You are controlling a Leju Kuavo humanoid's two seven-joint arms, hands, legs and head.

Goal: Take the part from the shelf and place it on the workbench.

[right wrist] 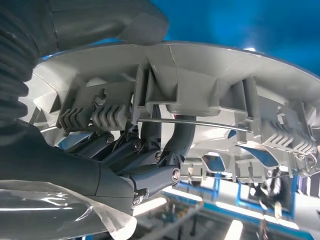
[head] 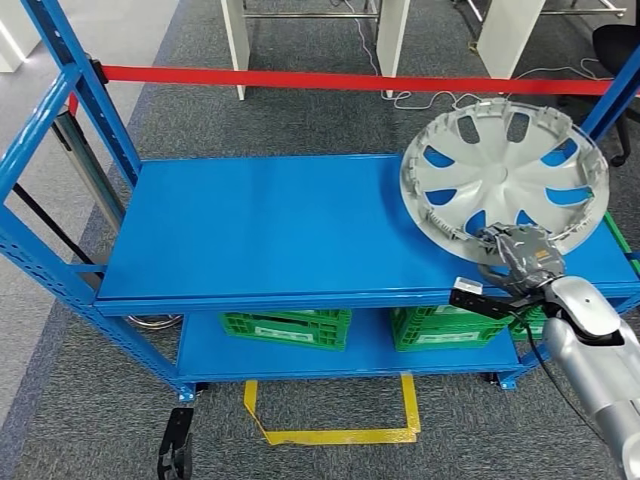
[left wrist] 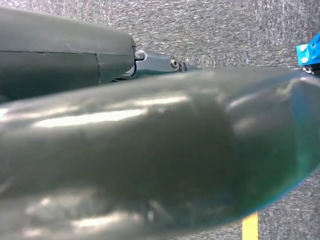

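The part is a silver hubcap lying tilted at the right end of the blue shelf top. My right hand grips its near rim. In the right wrist view the thick thumb lies on the hubcap's face, and the dark fingers curl under the rim among its clips and wire ring. My left hand hangs low by the shelf's front left foot, with nothing in it and its fingers stretched out over the carpet.
Two green crates stand on the lower shelf. A red strap runs across behind the rack. Blue uprights frame the left side. A yellow tape outline marks the carpet in front. White table legs stand beyond.
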